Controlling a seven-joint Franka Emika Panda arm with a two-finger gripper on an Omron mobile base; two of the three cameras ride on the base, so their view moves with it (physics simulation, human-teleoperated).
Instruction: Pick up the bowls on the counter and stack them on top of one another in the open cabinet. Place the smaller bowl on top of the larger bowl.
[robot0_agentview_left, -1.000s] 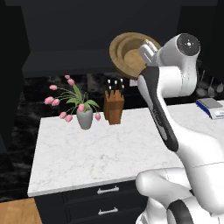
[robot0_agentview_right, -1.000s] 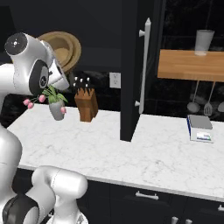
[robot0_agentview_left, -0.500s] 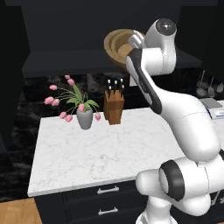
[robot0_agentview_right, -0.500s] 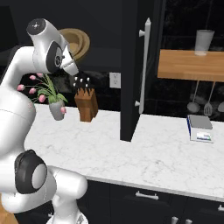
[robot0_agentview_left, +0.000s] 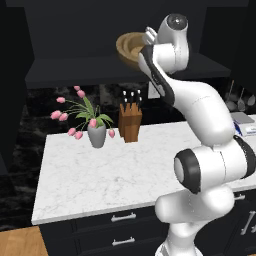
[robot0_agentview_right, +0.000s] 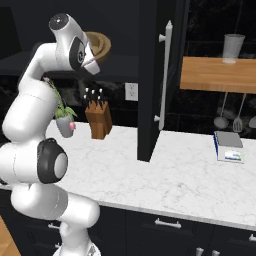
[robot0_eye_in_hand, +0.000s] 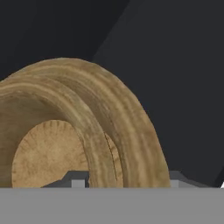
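Since a second ago my arm has swung up and left, carrying both nested bowls (robot0_eye_in_hand: 48, 131) to the cabinet (robot0_agentview_left: 75, 75) shelf at the upper middle of the left base view. The small one still nests inside the large bowl (robot0_eye_in_hand: 131, 127) there. My pincer (robot0_agentview_left: 148, 39) sits at the bowls' rim, and I cannot tell whether it grips.
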